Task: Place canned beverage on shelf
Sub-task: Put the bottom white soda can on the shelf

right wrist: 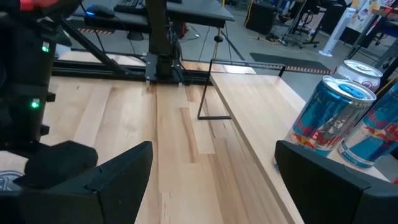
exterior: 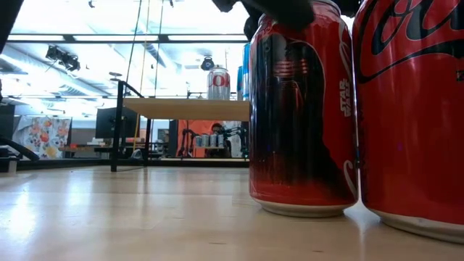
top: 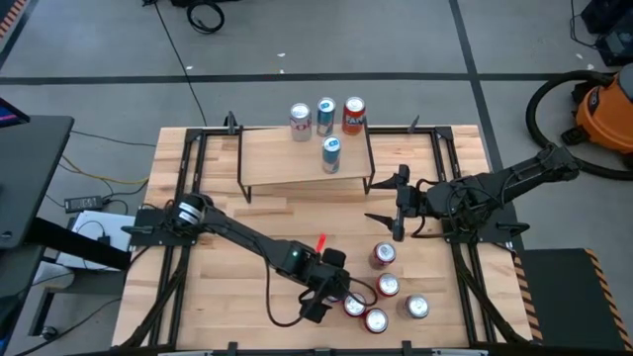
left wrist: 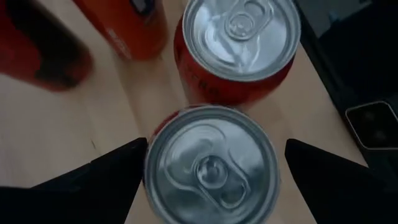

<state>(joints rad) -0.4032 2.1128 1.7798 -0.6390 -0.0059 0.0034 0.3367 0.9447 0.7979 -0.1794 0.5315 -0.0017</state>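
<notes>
Several red cans stand upright on the table's near right part. My left gripper is open over one of them. In the left wrist view its two fingers stand on either side of that can's silver top. The low view shows the dark gripper at the top of this can. The shelf stands at the far middle on thin black legs and bears several upright cans. My right gripper hangs open above the table, just right of the shelf, holding nothing.
A second red can stands just right of the framed one, with others close by on the right. Blue cans stand on the shelf board near my right gripper. Black frame rails run along the table's sides.
</notes>
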